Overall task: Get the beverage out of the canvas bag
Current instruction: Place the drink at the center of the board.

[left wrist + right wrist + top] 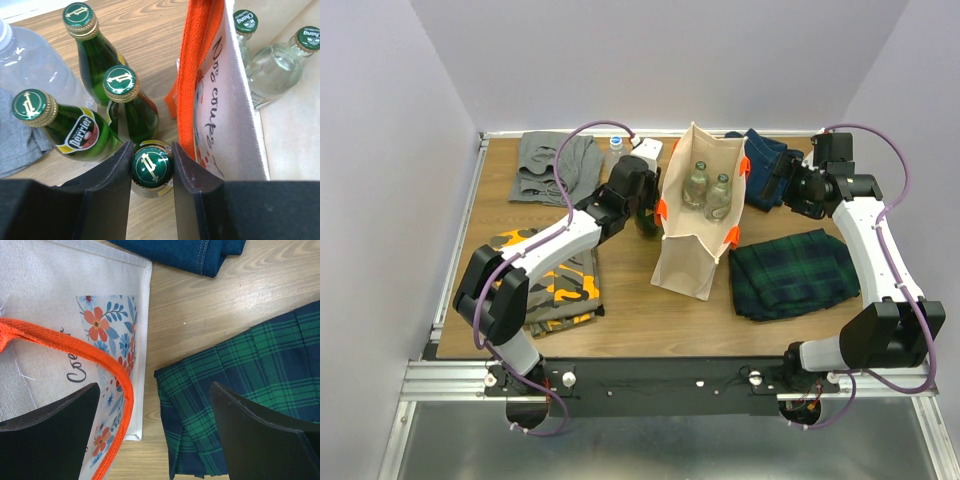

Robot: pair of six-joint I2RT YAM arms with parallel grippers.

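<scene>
On the wooden worktop (620,300) between pale walls stands the tall cream canvas bag with orange handles (685,255); just left of it, the left gripper (152,147) is clenched on the capped neck of a green glass bottle (151,170). Two clear green-capped glass bottles (696,185) stand inside the bag: heavy, rigid, slick, breakable, probably best taken at the neck under the cap. Beyond, the right gripper (782,185) hangs released.

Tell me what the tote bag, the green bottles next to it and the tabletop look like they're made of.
Tote bag: matte cream woven cloth, likely canvas; weave and stitched seams show, with orange webbing handles. Green bottles: glossy see-through green, probably glass, with metal-looking ridged caps. Tabletop: brown wood grain with slight sheen; solid wood or laminate, can't tell.
</scene>
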